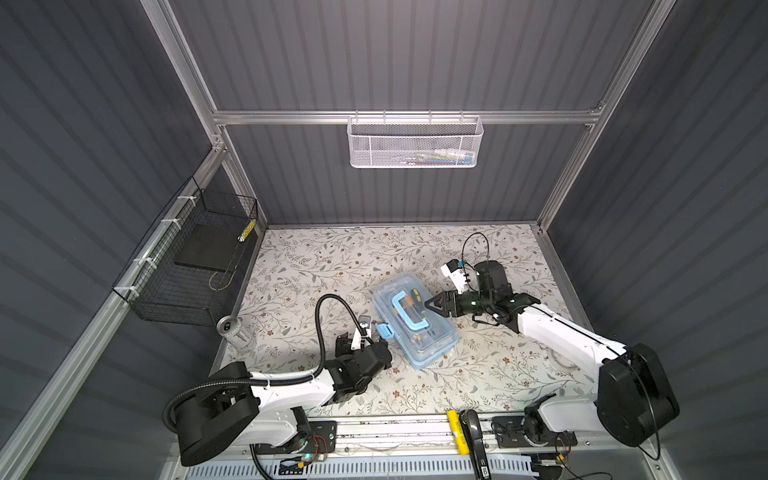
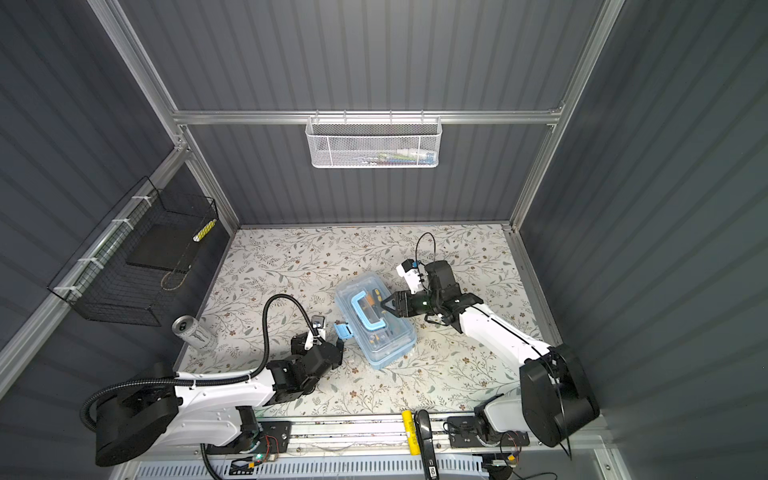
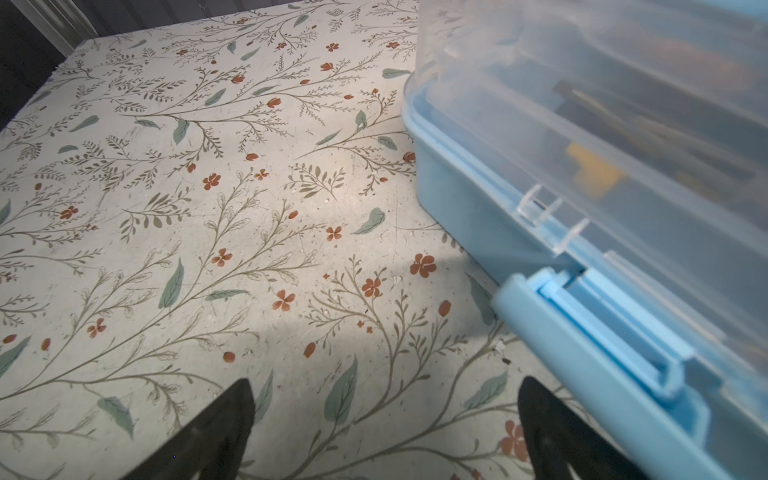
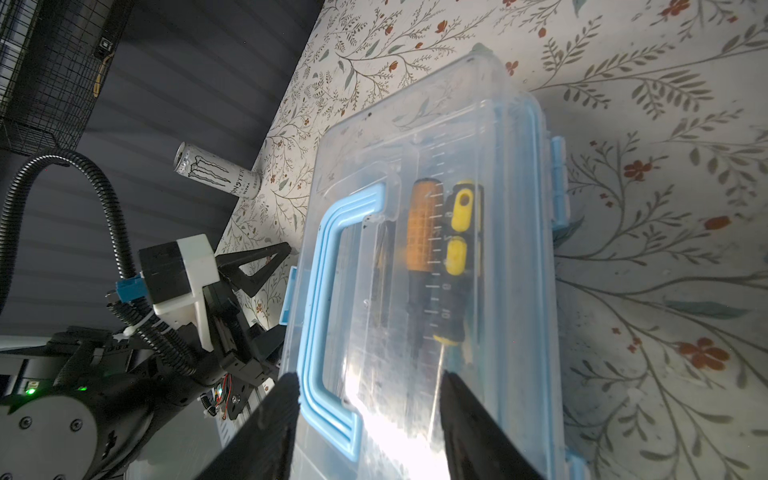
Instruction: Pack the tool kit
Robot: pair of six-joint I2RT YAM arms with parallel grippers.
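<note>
The tool kit (image 1: 432, 345) (image 2: 390, 347), a light blue box with a clear lid, sits mid-table in both top views with its lid down. Its blue handle (image 1: 409, 311) (image 4: 324, 291) lies flat on the lid. Its latch (image 1: 385, 331) (image 3: 582, 332) sticks out toward the left arm. An orange-handled tool (image 4: 424, 232) and a yellow one (image 4: 457, 232) show through the lid. My left gripper (image 1: 381, 345) (image 3: 386, 382) is open on the table beside the latch, holding nothing. My right gripper (image 1: 430, 306) (image 4: 370, 378) hovers over the lid's far side with its jaws part open beside the handle.
A white drink can (image 1: 237, 332) (image 4: 220, 172) stands at the table's left edge. A black wire basket (image 1: 187, 262) hangs on the left wall and a white mesh basket (image 1: 413, 143) on the back rail. A yellow tool (image 1: 455, 428) and a black one (image 1: 473, 436) lie on the front rail.
</note>
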